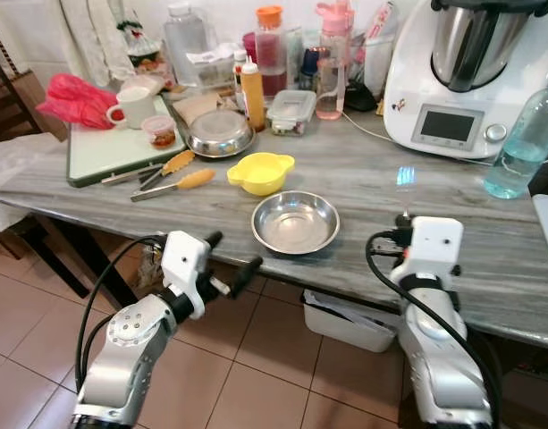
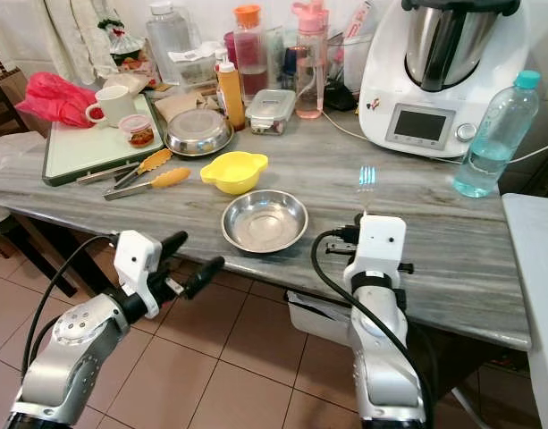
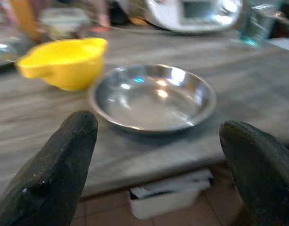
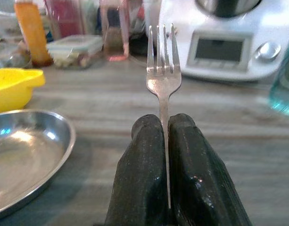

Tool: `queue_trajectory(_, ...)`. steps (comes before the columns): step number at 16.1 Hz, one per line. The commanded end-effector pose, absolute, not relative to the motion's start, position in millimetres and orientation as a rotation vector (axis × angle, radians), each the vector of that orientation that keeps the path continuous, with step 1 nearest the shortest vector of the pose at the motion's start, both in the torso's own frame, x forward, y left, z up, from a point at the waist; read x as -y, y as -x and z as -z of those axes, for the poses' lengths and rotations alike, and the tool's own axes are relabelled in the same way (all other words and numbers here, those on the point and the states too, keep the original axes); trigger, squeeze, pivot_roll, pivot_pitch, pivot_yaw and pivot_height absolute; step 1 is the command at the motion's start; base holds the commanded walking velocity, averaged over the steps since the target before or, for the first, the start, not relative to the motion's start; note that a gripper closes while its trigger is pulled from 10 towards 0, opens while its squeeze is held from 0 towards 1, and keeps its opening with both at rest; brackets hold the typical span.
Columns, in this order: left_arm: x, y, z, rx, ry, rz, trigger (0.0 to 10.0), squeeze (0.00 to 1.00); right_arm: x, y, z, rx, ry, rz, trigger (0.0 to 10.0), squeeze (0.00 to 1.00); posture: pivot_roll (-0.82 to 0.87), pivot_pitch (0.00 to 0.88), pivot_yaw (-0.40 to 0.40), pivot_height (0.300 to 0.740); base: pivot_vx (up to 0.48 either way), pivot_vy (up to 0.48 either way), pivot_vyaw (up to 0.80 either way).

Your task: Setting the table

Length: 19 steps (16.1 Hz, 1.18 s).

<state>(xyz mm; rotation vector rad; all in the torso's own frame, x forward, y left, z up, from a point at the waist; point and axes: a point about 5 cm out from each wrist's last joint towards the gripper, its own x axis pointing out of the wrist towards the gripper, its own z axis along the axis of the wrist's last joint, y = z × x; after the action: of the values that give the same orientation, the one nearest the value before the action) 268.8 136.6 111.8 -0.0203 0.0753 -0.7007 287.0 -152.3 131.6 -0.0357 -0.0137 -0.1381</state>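
Right gripper (image 4: 164, 129) pinched tight on a fork (image 4: 163, 70) — tines up.
Left of it sits the steel bowl (image 2: 265, 220); left gripper (image 2: 189, 259) spread wide — in front of the table edge (image 2: 282, 273).

left tool (image 1: 233, 261) spread, right tool (image 4: 165, 141) clamped

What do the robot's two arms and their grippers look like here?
Both arms are silver metal with rounded joints, each ending in a white boxy wrist housing. Thick black cables loop along each forearm. The left gripper has two long, matte black fingers with rounded tips; the right gripper has the same black, slightly glossy fingers.
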Motion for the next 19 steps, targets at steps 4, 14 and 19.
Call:
queue_trajectory(4, -132, -255, -112, -0.142, 0.015, 0.857, 10.0, 0.00, 134, -298, -115, -0.084, 0.001, 0.091, 10.0, 0.00, -0.09, 0.061, 0.069, 0.740, 0.000, 0.000, 0.00)
queue_trajectory(14, -118, -253, -110, -0.150, -0.004, 0.913, 10.0, 0.00, 116, -322, -94, -0.202, -0.142, 0.127, 10.0, 0.00, -0.08, 0.049, 0.083, 0.740, 0.000, 0.000, 0.00)
queue_trajectory(19, -112, -251, -113, -0.146, -0.005, 0.931, 10.0, 0.00, 111, -324, -89, -0.219, -0.192, 0.130, 10.0, 0.00, -0.08, 0.042, 0.085, 0.740, 0.000, 0.000, 0.00)
